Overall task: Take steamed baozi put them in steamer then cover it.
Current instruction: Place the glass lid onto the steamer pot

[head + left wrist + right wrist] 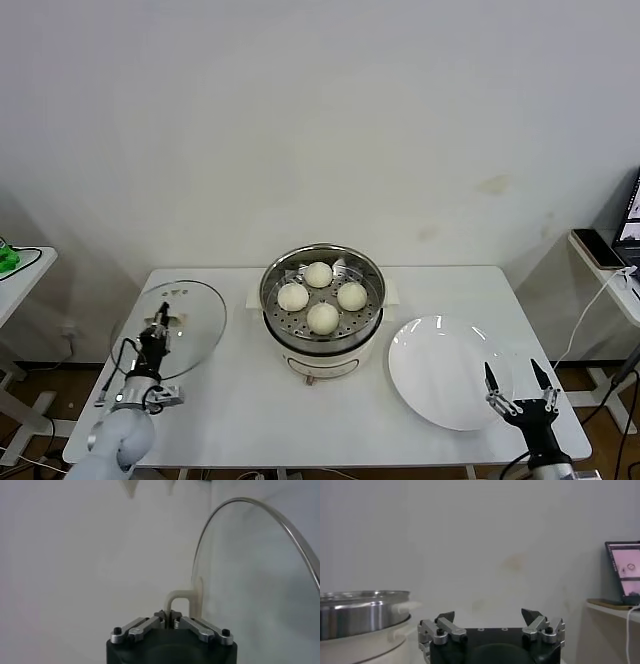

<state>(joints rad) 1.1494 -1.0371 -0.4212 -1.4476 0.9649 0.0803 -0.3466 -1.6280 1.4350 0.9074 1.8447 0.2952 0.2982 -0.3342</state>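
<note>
Head view gives you the white counter [250,400] across the lower half of the frame, with the steamer [322,345] standing at its centre. All four buns [318,274] already sit on the perforated tray inside the pot, arranged in a diamond, close together; you cannot tell whether any of them touch.

Your left pincer [158,325] is at the lower left of the frame, over the glass lid [190,305], which is near the counter's left edge, well apart from the steamer. Left wrist view shows you that pincer [169,615] pinched narrow on the lid's beige handle [182,600], with the lid's metal rim [280,517] arcing across the upper right of that frame. The lid is lifted off the counter.

Your right pincer [520,385] hangs at the lower right of the head view, its two dark fingers spread wide and holding nothing, over the near right edge of the white plate [440,370]. The plate lies just to the right of the steamer. Right wrist view shows the same pincer [490,615] gaping, with the steamer's steel wall [360,612] at the left of that frame and a laptop screen [625,572] at the far right
</note>
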